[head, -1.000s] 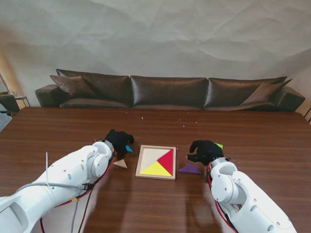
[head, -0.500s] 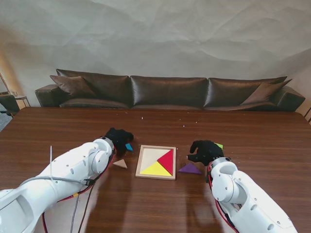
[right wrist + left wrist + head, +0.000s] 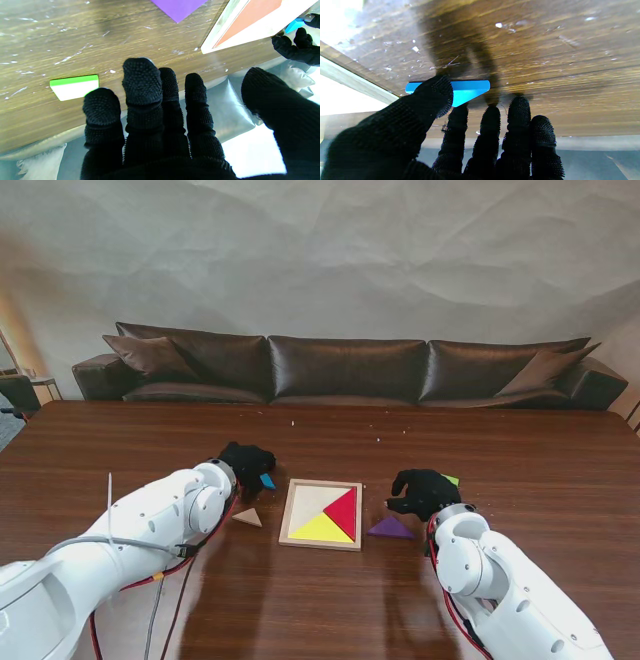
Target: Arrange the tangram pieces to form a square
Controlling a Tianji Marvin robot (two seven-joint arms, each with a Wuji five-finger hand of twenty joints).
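- Our left hand (image 3: 246, 459) is part open around the blue triangle (image 3: 466, 90) on the table, just left of the wooden tray (image 3: 321, 513).
- Our right hand (image 3: 421, 490) hovers spread and empty, just right of the tray, between one green piece (image 3: 74, 86) and one purple triangle (image 3: 390, 527).
- In the tray we count one red and one yellow triangle; one tan triangle (image 3: 247, 517) lies left of it.
- Our left hand has edged farther from us.

Stand view high, facing table (image 3: 120, 450); wrist views close, sharing blue piece (image 3: 467, 90).
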